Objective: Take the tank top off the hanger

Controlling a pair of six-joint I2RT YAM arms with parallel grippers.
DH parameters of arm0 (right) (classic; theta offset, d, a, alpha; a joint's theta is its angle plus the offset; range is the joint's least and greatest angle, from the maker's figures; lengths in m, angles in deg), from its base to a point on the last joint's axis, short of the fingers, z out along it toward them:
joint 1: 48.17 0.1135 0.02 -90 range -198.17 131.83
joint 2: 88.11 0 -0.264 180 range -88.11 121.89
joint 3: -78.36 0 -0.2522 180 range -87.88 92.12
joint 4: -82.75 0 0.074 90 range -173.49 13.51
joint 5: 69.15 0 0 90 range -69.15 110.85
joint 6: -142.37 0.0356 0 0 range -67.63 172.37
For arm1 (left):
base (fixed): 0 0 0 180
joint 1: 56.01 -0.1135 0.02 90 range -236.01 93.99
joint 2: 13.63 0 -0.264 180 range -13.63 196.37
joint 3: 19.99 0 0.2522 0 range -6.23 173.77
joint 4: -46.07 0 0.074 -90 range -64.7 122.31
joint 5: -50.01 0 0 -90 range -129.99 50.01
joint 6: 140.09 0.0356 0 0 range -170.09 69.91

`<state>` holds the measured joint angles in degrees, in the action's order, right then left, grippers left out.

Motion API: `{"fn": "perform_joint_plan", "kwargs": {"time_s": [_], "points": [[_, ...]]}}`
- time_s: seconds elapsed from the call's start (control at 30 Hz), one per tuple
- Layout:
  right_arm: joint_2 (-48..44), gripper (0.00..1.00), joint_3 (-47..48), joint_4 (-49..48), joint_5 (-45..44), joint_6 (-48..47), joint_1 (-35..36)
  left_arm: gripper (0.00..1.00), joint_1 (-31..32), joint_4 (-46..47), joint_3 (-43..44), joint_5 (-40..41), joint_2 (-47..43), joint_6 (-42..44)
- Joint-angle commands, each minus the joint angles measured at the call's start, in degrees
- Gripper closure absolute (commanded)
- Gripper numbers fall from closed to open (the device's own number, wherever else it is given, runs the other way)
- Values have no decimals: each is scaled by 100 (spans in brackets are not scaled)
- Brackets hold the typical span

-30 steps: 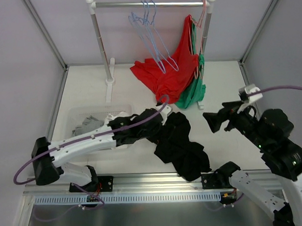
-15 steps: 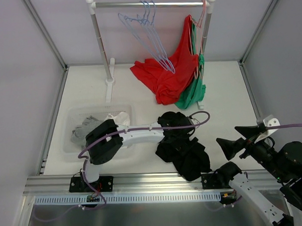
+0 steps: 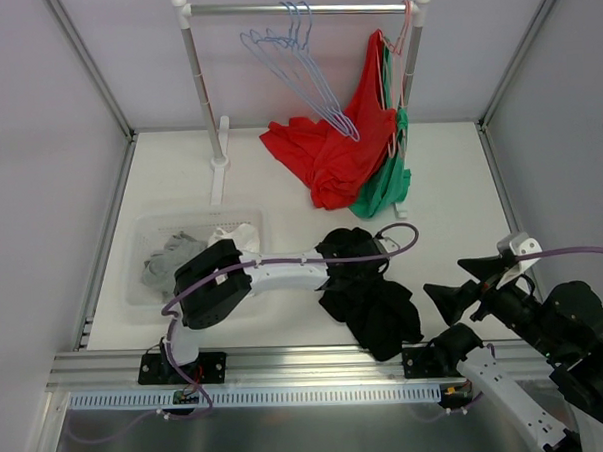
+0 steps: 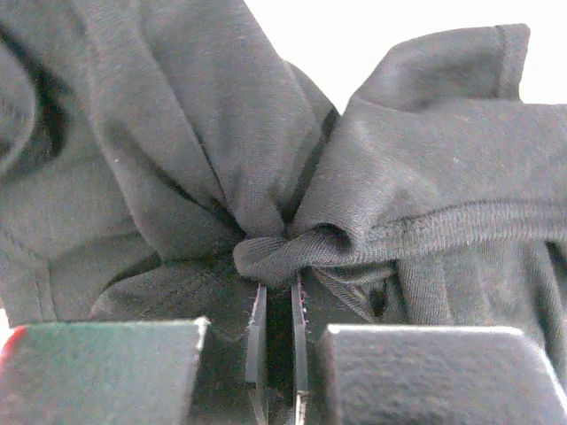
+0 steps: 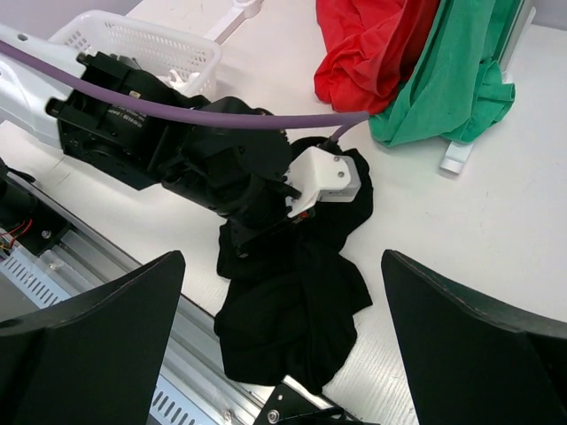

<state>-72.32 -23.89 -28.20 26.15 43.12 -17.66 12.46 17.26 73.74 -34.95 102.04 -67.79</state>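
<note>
- The white table (image 3: pixel 179 181) lies under both pincers and carries everything else.
- The clothes rack (image 3: pixel 200 80) stands at the far edge, well beyond the left pincer (image 4: pixel 276 297), with its rail running across the back.
- The left arm (image 3: pixel 274 275) reaches from its base toward the right, and its pincer points down into the cloth.
- The black tank top (image 3: pixel 375 308) lies crumpled on the table, off any hanger. It sits directly under the left pincer and spreads from there toward the near edge.
- The red garment (image 3: pixel 328 155) hangs from the right end of the rail, beyond the left pincer, and its lower part rests on the table.
- The green garment (image 3: pixel 385 187) hangs just to the right of the red one and partly behind it.
- The clear basket (image 3: pixel 151 228) sits to the left of the left pincer, beside that arm. It holds grey cloth (image 3: pixel 168 257) and white cloth (image 3: pixel 237 234).
- The bare hangers (image 3: pixel 294 56) hang on the rail, far beyond the left pincer.
- The left pincer is pressed nearly together, pinching a bunched fold of the black tank top at its tips.
- The right pincer (image 3: pixel 462 284) is spread wide and grips nothing. It hovers to the right of the black tank top, apart from it.
</note>
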Motion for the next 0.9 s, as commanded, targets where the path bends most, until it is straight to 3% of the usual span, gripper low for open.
{"fn": "perform_joint_plan", "kwargs": {"time_s": [0.0, 0.33, 0.63, 0.8, 0.87], "points": [[-155, 0, -9, -290, 41, 20, -18, 100, 97, -350, -525, 181, -492, -226], [-173, 0, -167, -554, -64, -59, -9, 100, 97, -736, -702, 1648, -2813, -120], [-191, 1, -158, -642, -99, -68, -9, 100, 70, -2184, 746, 3141, -3754, 64], [-164, 1, -132, -677, -91, -68, -9, 100, -166, -2652, 1398, 3539, -4079, 213], [-155, 0, -132, -695, -73, -68, -18, 100, -543, -2862, 1583, 3487, -4246, 179]]}}
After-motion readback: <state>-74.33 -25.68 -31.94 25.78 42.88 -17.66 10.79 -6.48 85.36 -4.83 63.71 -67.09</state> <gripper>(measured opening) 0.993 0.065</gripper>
